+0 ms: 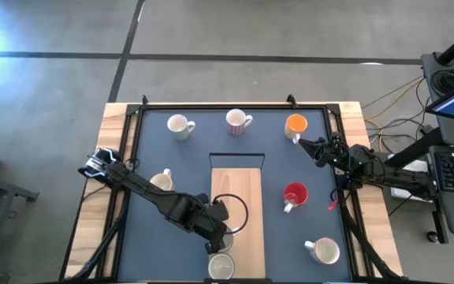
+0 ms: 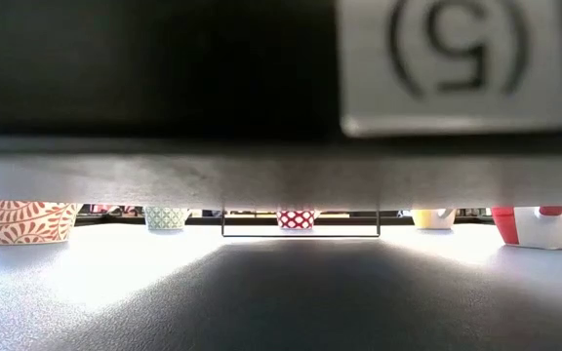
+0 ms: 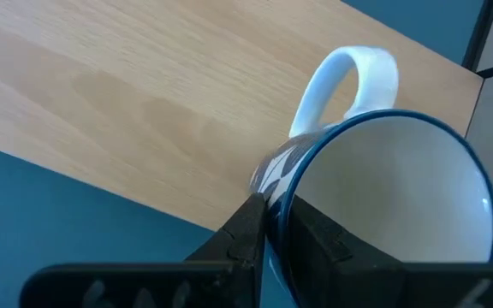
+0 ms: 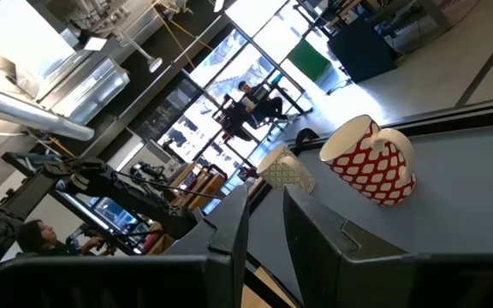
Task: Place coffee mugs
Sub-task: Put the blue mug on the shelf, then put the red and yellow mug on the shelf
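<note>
Wooden table (image 1: 115, 118) under a dark mat (image 1: 172, 158), pale wooden board (image 3: 144, 85) laid at the middle of its near half. Left arm reaching in across the mat to the board; right arm waiting at the far right edge, just beside the orange mug (image 1: 295, 125).

Left gripper (image 3: 268, 227) pinched narrow on the wall of a blue-rimmed mug (image 3: 392, 197), one finger outside, one inside. Right gripper (image 4: 264, 201) a little apart, nothing between its fingers.

Held mug at the board's edge, almost wholly over wood; cannot tell whether its base rests flat or hangs just clear.

Risks, as a judgement: released while off the surface or tilted, likely to drop and rock, perhaps tip off the board's lip onto the mat. Inner finger dragging the rim on withdrawal, enough to pull it over. Another pale mug (image 1: 221, 267) close by at the near edge, open to a knock from the wrist.

Mug itself: glossy white inside, thin dark blue rim, white loop handle turned away from the fingers, blue-and-white pattern on its side.
</note>
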Motion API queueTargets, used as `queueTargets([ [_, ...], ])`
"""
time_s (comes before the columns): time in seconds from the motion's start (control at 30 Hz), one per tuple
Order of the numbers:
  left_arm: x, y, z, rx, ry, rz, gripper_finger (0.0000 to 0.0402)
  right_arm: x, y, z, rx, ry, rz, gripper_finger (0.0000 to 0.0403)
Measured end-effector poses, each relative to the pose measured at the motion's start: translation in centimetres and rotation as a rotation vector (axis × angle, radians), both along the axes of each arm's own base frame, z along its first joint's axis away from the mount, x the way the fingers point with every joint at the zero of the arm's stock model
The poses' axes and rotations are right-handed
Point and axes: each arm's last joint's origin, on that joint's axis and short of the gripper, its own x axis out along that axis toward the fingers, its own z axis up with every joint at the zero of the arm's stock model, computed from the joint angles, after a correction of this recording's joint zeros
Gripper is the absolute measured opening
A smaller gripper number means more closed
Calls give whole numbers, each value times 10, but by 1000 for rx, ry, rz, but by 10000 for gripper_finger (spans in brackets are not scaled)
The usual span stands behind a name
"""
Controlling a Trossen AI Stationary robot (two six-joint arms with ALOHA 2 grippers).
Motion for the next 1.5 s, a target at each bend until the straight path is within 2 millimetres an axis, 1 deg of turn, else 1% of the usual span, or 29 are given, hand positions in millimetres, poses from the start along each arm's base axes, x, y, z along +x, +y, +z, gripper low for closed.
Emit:
queueTargets([
  [0.23, 0, 0, 0, -4, -4, 6, 55, 0, 0, 0, 0, 0, 0, 66],
  [0.43, 1, 0, 2, -7, -7, 15, 69, 0, 0, 0, 0, 0, 0, 66],
  [0.53, 1, 1, 9, 15, -27, 27, 71, 0, 0, 0, 0, 0, 0, 66],
  [0.67, -1, 5, 22, 87, -33, 54, 72, 0, 0, 0, 0, 0, 0, 66],
  [0.8, -7, 12, 35, 152, 9, 73, 72, 0, 0, 0, 0, 0, 0, 66],
  [0.93, -13, 22, 40, 220, 72, 105, 72, 0, 0, 0, 0, 0, 0, 66],
  [1.2, -19, 44, 35, 279, 209, 199, 72, 0, 0, 0, 0, 0, 0, 66],
  [1.33, -26, 55, 24, 299, 302, 283, 76, 0, 0, 0, 0, 0, 0, 66],
  [1.5, -45, 63, 4, 284, 437, 351, 94, 0, 0, 0, 0, 0, 0, 66],
])
